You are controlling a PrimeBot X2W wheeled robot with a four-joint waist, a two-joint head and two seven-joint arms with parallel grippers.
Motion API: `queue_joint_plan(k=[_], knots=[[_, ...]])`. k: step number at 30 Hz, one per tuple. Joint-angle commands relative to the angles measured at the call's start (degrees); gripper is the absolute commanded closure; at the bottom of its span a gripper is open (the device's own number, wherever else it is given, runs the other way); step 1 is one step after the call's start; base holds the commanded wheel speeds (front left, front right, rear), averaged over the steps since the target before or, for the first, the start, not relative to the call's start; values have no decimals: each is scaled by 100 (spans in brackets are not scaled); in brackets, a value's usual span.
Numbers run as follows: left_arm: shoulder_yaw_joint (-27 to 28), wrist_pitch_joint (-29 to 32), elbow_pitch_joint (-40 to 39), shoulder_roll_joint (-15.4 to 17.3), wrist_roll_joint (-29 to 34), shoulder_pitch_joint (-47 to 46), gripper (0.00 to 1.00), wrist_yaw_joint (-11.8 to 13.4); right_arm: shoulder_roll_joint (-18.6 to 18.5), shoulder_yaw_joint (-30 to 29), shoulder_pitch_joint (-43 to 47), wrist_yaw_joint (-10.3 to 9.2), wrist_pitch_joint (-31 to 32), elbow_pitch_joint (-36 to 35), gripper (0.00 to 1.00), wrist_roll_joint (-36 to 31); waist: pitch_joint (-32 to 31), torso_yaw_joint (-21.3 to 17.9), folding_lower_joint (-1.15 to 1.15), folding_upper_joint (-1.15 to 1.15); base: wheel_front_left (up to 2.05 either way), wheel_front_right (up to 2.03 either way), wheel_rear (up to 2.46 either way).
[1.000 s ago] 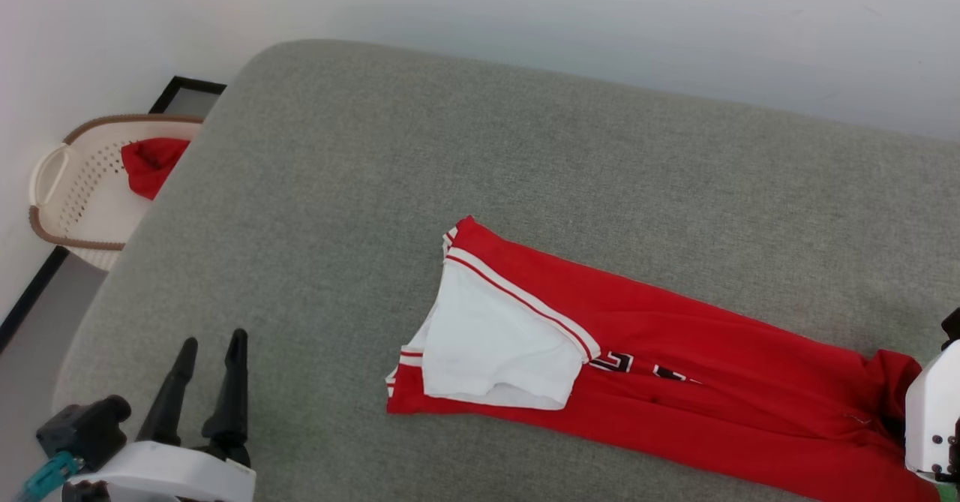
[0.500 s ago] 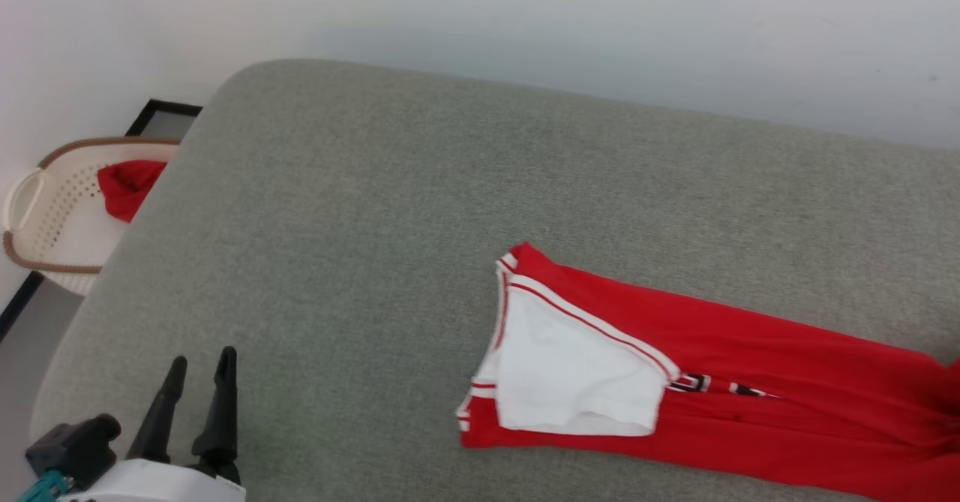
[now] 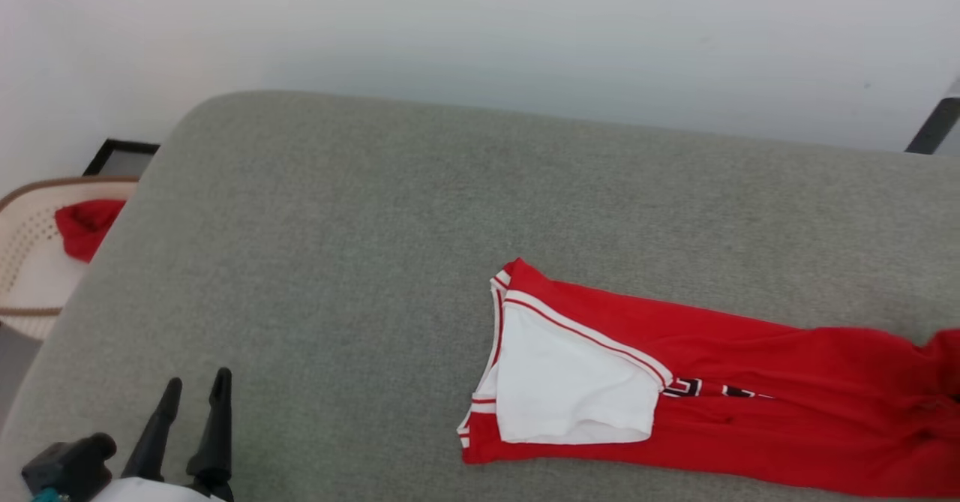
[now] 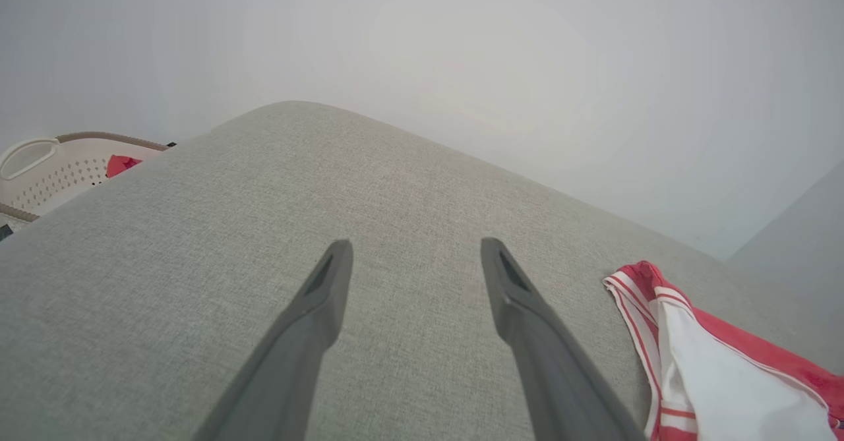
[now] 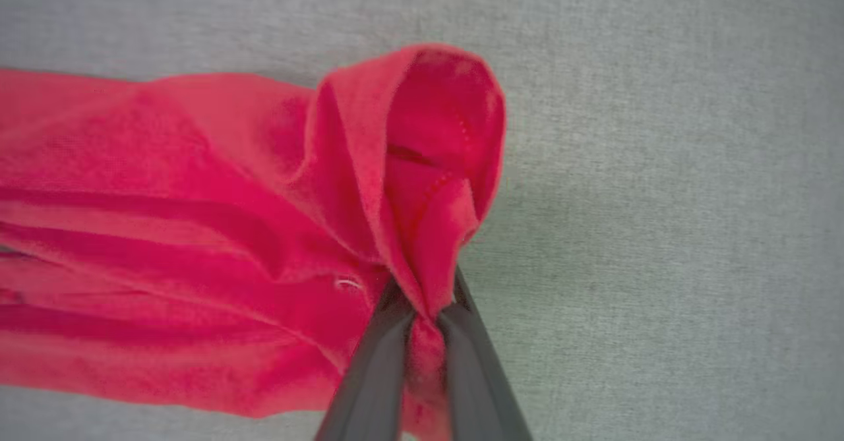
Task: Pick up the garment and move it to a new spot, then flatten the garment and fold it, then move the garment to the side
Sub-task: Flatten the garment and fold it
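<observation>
Grey cushion (image 3: 337, 224), white wall behind. Red jersey (image 3: 712, 389) stretched along near right, white inside showing. Right gripper (image 5: 425, 309) pinched on bunched red edge; left gripper (image 4: 415, 246) wide, empty, well apart. Drag low, steadily, cloth taut.

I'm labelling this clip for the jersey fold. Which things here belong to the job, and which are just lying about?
Job: red jersey, pinched at one end by the shut right gripper; open left gripper, over the grey cushion.
Lying about: pale basket beside the cushion; red cloth inside it.
</observation>
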Motion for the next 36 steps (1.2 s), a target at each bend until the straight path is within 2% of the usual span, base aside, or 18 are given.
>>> queue_joint_plan(k=[1, 4, 12, 18, 27, 36], knots=[[16, 2, -5, 12, -42, 95, 0, 42, 120, 49, 56, -8, 52, -205, 100, 182, -134, -124, 0, 0, 0, 0, 0], [10, 52, -23, -9, -69, 130, 0, 67, 192, 198, 182, -8, 179, -695, 100, 297, -228, -191, 0, 0, 0, 0, 0], [-48, 115, -13, -68, -143, 186, 0, 108, 672, 674, 390, -8, 559, -2169, 100, 546, -394, -214, 0, 0, 0, 0, 0], [-104, 85, 38, -125, -96, 86, 0, 114, 1159, 1115, 223, -8, 677, -2705, 100, 369, -441, -38, 0, 0, 0, 0, 0], [-295, 53, 216, -252, -33, -100, 0, 56, 1958, 1713, -209, -8, 404, -2265, 100, 8, -457, 456, 0, 0, 0, 0, 0], [-451, 14, 424, -357, 1, -332, 0, 7, 2431, 1989, -681, -8, -88, -1240, 100, -362, -379, 923, 0, 0, 0, 0, 0]])
